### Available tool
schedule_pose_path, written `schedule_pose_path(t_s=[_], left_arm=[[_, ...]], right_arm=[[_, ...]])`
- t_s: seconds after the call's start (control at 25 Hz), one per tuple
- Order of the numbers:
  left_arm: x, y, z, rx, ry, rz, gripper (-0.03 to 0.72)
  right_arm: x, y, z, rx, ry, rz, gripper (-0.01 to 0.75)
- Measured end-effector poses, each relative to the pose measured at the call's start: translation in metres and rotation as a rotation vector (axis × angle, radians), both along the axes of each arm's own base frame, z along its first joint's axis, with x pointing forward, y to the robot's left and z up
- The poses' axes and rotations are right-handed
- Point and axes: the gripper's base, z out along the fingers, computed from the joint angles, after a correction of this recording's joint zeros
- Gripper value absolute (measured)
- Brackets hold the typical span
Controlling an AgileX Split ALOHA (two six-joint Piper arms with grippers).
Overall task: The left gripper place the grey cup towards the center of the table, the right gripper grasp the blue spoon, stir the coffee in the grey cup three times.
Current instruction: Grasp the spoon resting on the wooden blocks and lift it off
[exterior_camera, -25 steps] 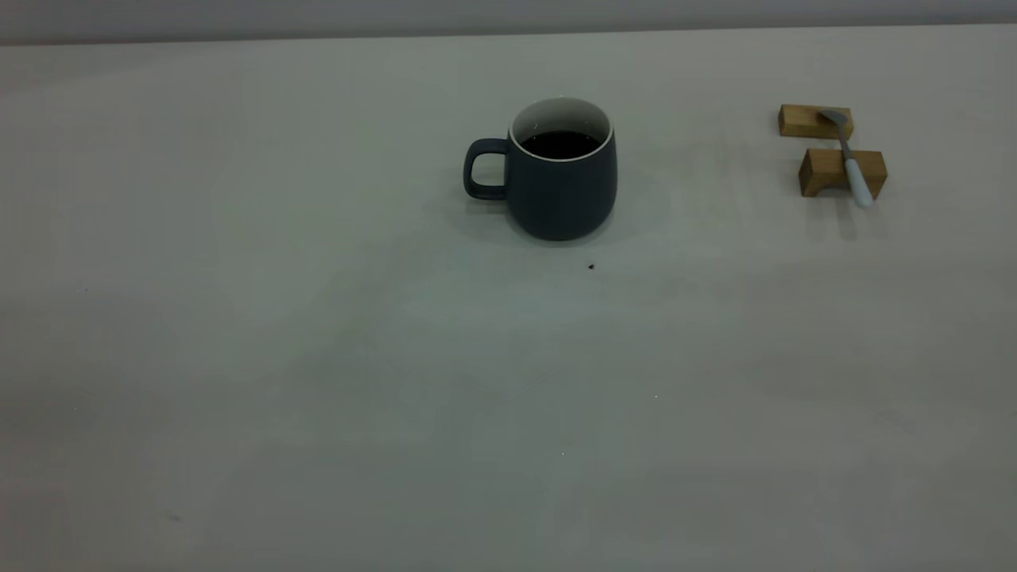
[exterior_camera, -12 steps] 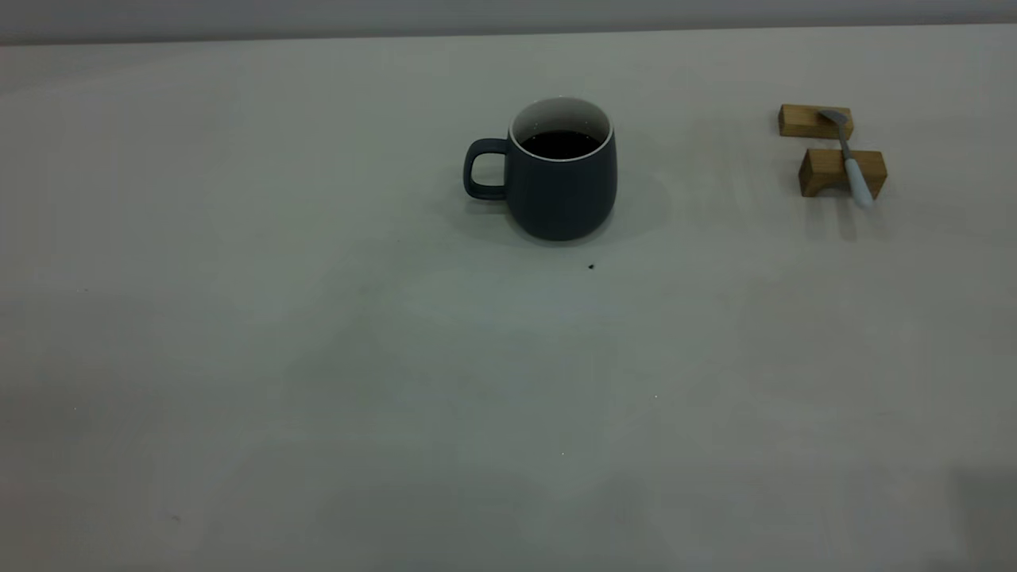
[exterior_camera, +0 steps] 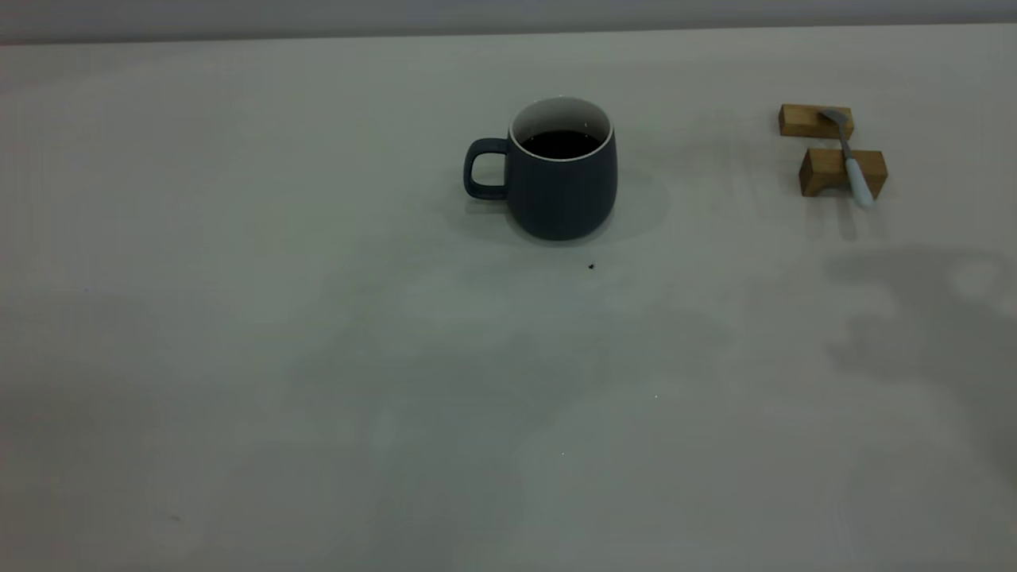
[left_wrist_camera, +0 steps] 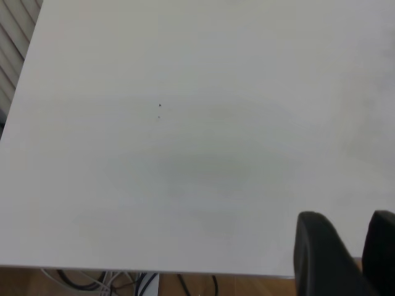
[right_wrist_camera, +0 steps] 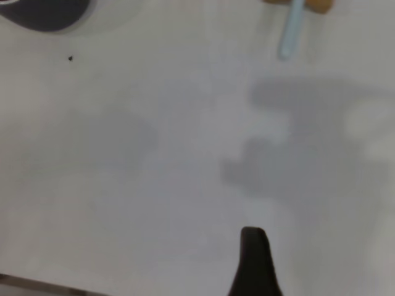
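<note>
Two grippers off the exterior view as a shadow spreads towards the blue spoon (exterior_camera: 855, 170)

The grey cup (exterior_camera: 562, 187), with the coffee (exterior_camera: 561, 144) in it, stands upright near the centre of the table (exterior_camera: 318, 357). The spoon rests untouched across two wooden blocks (exterior_camera: 826, 171), well to the cup's right. A broad shadow (exterior_camera: 914, 318) has grown in from the table's right edge within the last second, suggesting the right gripper (right_wrist_camera: 253, 237) is heading for the spoon. The left gripper (left_wrist_camera: 345, 219) hangs over bare table. The left gripper's fingers are close together, while the right gripper is open. Placement looks complete; grasping and stirring remain.
</note>
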Motion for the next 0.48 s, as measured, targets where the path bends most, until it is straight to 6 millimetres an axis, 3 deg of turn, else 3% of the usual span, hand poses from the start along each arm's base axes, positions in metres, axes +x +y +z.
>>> schedule_pose_path(t_s=[0.48], left_arm=[[0.0, 0.0, 0.0, 0.0, 0.0, 0.0, 0.243]], right_arm=[[0.076, 0.016, -0.097, -0.017, 0.141, 0.038, 0.623]])
